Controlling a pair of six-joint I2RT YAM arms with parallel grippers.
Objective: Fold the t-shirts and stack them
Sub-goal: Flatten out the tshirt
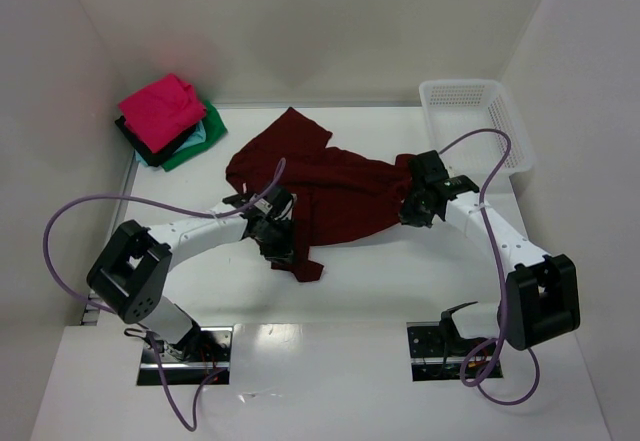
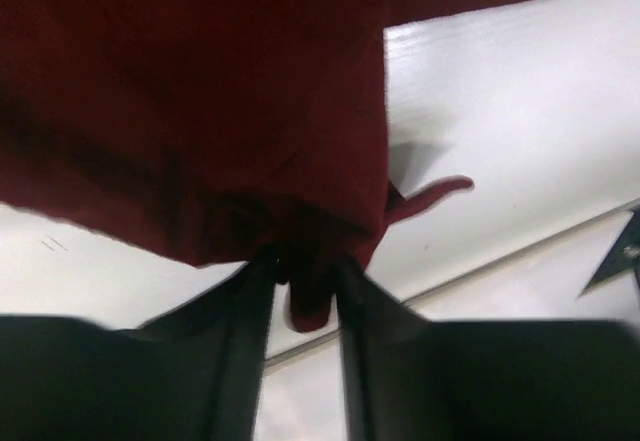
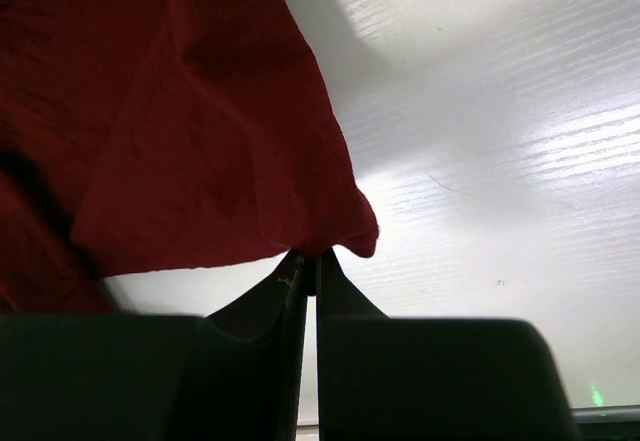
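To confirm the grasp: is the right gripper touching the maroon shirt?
Touching. The right wrist view shows the right gripper, jaws shut, pinching the maroon shirt.

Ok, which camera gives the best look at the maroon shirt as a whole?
Top external: it alone shows the whole maroon shirt, crumpled and spread out. The left wrist view shows only a fold pinched in the left gripper; the right wrist view shows only an edge clamped in the right gripper.

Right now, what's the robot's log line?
maroon shirt: crumpled, unfolded | left gripper: shut on maroon shirt | right gripper: shut on maroon shirt | folded shirts: stacked far left
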